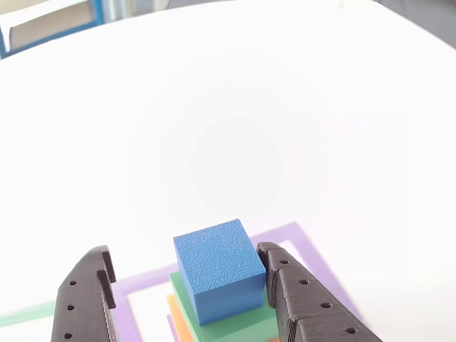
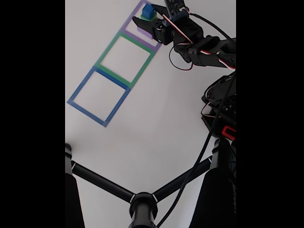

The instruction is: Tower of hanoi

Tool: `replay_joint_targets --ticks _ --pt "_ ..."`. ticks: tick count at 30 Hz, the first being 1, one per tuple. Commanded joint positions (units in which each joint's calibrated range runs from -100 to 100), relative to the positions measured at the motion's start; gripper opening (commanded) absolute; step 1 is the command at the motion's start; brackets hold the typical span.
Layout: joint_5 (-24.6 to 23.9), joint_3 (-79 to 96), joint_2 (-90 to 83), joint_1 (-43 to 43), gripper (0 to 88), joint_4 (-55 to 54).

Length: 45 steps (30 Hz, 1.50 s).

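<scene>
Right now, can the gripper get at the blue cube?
Probably yes. The gripper is open with one finger on each side of the blue cube. The right finger sits at the cube's side, the left stands off, and nothing lies between them. The cube tops the green block.

So the gripper (image 1: pixel 187 278) comes in from the bottom edge of the other view, two black fingers with a wide gap between them. The right finger (image 1: pixel 296 296) is longer in the frame and lined with small holes, the left finger (image 1: pixel 85 299) sits lower left. Jaws spread apart. In the fixed view the arm (image 2: pixel 204 50) stretches from the right side up toward the top centre, red and white wires looping along it, gripper (image 2: pixel 151 16) at the top edge.
</scene>
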Motion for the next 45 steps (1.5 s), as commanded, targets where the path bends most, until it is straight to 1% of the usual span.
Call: replay_joint_targets --ticks 1,13,20,28,32,36,40,45 --pt "0.00 -2.01 0.25 -0.46 17.2 -1.91" --pt "0.00 -2.10 1.78 -0.07 5.3 -3.29" --pt "0.00 -1.92 1.78 -0.17 3.2 -3.29" --pt "0.00 -2.19 -0.64 -0.84 3.1 -1.34" --pt "0.00 -3.19 -6.45 -1.90 3.1 5.78" --pt "0.00 -5.37 -15.09 -3.33 3.2 18.01" --pt "0.00 -9.46 -24.22 -4.39 3.1 33.39" --pt "0.00 -18.92 -35.28 -4.48 3.5 58.74"
